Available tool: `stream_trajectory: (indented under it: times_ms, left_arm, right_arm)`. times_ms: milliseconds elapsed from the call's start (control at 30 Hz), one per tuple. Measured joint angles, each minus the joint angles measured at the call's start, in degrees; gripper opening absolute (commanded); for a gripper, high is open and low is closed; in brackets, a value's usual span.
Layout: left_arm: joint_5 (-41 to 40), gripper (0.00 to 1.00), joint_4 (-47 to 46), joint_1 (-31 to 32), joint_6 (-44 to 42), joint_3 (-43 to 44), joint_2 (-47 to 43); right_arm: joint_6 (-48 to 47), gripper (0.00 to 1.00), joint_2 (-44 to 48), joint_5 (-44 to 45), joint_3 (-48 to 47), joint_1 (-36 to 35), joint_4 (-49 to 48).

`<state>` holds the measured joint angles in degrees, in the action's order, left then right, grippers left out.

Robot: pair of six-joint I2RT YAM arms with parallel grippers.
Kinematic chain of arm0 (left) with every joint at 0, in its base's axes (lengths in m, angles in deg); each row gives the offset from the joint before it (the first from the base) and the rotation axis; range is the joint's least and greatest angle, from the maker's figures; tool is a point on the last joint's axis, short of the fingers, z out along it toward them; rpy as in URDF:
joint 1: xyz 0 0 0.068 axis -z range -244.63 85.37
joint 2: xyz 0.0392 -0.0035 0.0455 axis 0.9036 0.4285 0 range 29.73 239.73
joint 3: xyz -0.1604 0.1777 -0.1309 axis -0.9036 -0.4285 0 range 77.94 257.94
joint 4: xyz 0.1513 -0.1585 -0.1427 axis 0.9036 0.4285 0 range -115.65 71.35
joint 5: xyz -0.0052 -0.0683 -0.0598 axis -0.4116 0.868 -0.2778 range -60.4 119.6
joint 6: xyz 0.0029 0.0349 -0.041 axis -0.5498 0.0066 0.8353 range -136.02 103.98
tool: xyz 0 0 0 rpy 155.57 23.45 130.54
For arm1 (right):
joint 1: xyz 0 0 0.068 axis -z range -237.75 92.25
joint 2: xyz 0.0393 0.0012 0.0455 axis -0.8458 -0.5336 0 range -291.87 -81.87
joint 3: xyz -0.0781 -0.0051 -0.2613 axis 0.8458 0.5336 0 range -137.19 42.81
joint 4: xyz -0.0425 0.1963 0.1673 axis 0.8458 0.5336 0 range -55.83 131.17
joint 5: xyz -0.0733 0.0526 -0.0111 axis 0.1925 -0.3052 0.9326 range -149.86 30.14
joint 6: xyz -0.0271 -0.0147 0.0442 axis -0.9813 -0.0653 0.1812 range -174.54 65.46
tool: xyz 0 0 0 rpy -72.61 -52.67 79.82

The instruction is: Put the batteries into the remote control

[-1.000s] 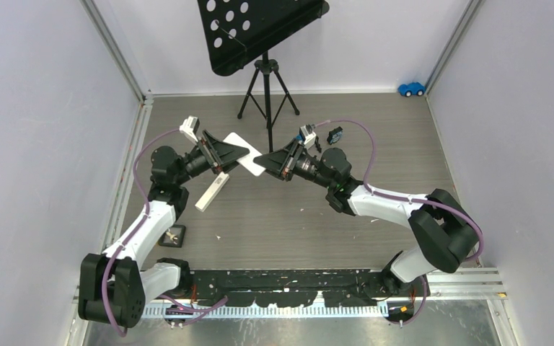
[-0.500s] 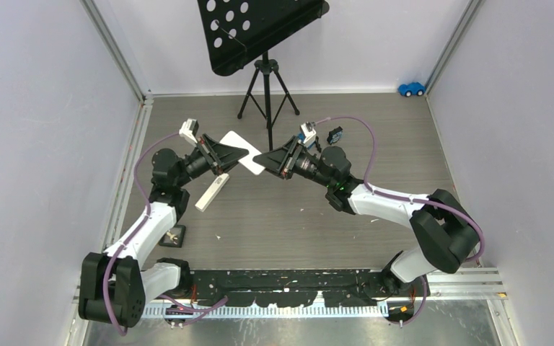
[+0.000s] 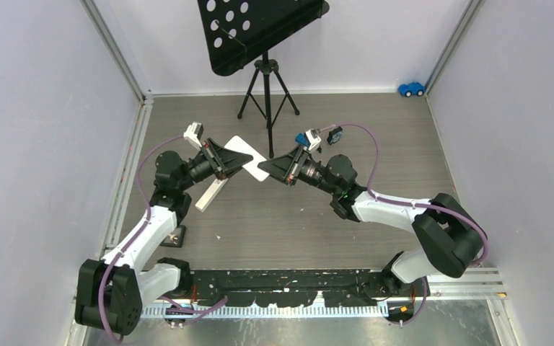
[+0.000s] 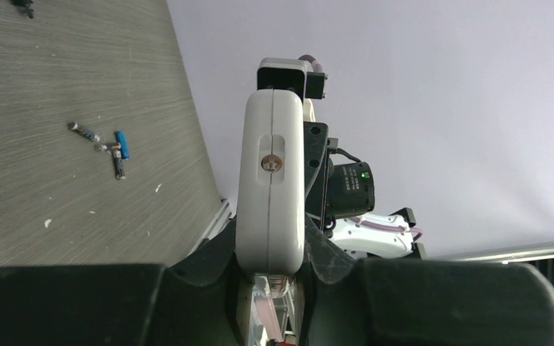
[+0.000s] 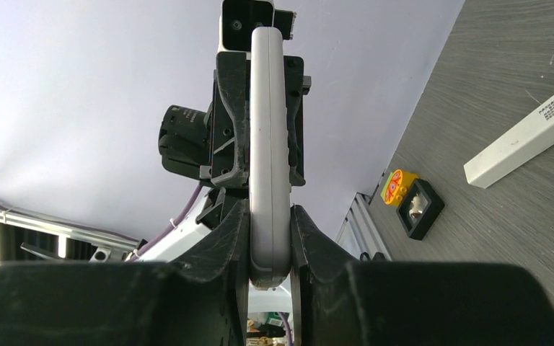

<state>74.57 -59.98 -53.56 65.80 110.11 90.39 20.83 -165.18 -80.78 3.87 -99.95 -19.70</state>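
We see the slim white remote (image 4: pixel 270 194) clamped between left pincer (image 3: pixel 239 157) and right pincer (image 3: pixel 278 166), above the bench (image 3: pixel 296 216). The batteries (image 4: pixel 120 144) lie loose there: one blue, at least two grey.

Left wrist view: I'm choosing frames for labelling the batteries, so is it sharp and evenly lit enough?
Left wrist view: the batteries are tiny but crisp on the evenly lit floor, while the left gripper at the bottom is a dark, blurred mass. Top external view: soft, even light, no glare, batteries too small to make out.
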Motion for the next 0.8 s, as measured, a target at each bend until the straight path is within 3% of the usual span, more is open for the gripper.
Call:
stream_trajectory:
  times_ms: [100,367,533,800]
  left_arm:
    - [-0.81,0.00,2.64,0.09,-1.57,0.00,-1.20]
    - [-7.26,0.00,8.24,-1.29,-6.84,0.07,-2.95]
    - [-8.92,0.00,11.30,-1.36,-10.08,0.33,-2.58]
    - [-9.62,0.00,14.36,-1.44,-15.54,1.40,0.94]
  right_arm:
    - [0.52,0.35,-0.48,-0.11,0.13,-0.02,-0.31]
    - [0.48,0.36,-1.01,1.53,0.11,0.70,4.04]
    - [1.57,0.24,-2.34,1.75,0.11,0.70,4.87]
    - [5.79,0.15,-3.21,1.57,0.07,1.20,8.85]
